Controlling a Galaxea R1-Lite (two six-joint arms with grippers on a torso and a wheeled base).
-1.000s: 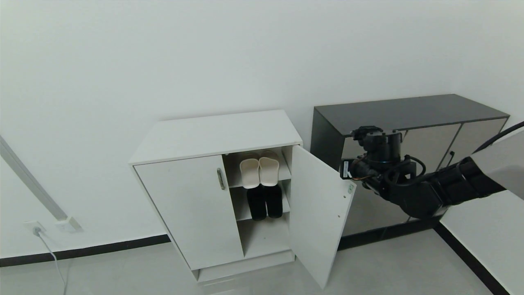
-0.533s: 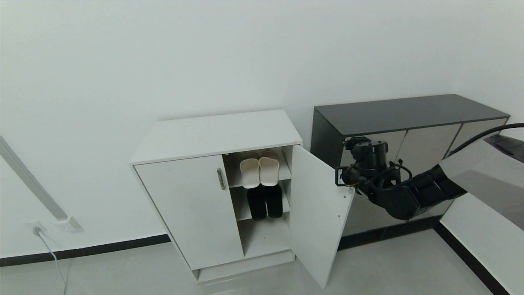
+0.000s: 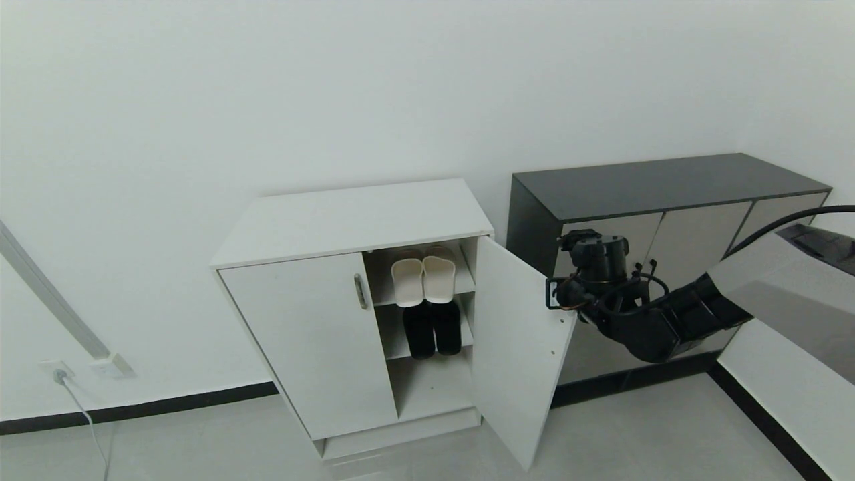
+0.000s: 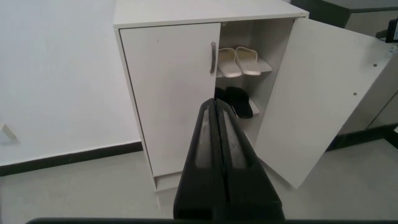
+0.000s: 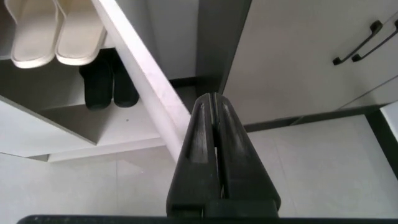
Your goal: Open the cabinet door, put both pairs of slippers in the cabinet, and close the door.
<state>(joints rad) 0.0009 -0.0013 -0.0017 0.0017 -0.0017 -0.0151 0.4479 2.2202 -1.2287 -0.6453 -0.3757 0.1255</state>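
Cabinet point(image 3: 347, 220): R door point(image 3: 518, 347) swung open, L door point(image 3: 314, 341) shut. White slippers point(image 3: 423, 279) on cabinet's top shelf, black pair point(image 3: 433, 329) on the shelf below. R gripper point(image 5: 215, 98) just beside the open door's free edge, jaws pressed together, nothing held; contact w/ door unclear. L gripper point(image 4: 216, 104) in front of cabinet, well apart, jaws pressed together, empty.
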